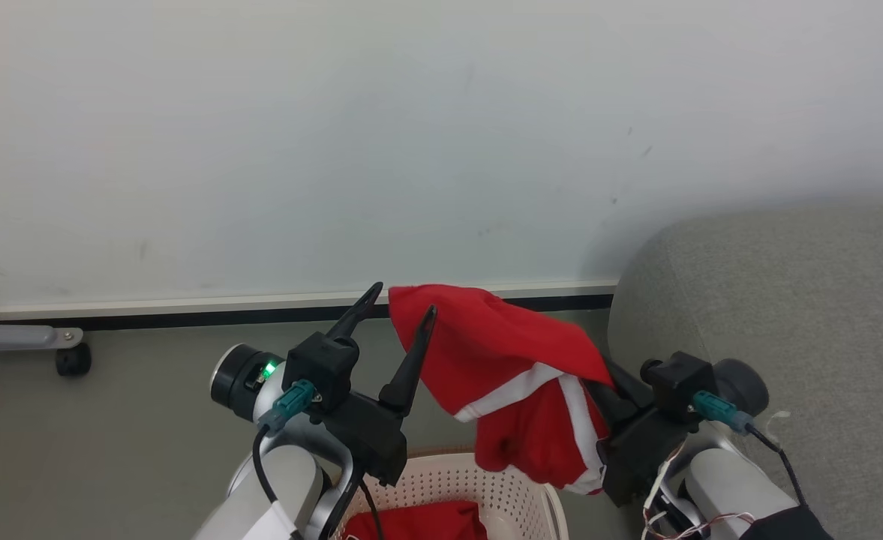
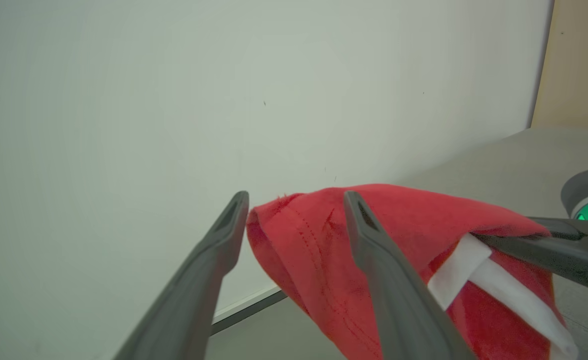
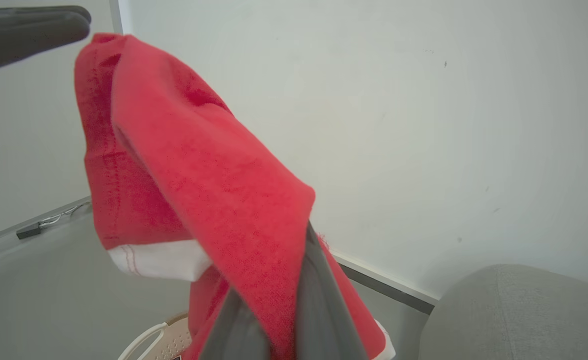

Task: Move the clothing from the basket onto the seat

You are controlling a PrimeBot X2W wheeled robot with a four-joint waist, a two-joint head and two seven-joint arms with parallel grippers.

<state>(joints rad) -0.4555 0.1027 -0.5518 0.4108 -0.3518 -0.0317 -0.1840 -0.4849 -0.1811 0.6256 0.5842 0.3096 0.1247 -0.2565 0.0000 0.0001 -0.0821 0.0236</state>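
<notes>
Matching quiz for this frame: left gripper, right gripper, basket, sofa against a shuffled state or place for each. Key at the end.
Things:
1. left gripper
2. right gripper
3. basket
4. sofa

States or places:
A. jaws shut on the lifted red garment
B. grey, at the right of the head view
C. jaws open, at the upper edge of the lifted red garment
D. below both grippers, with a second red garment inside

Pairs: 1-C, 2-A, 3-D, 4-B
</notes>
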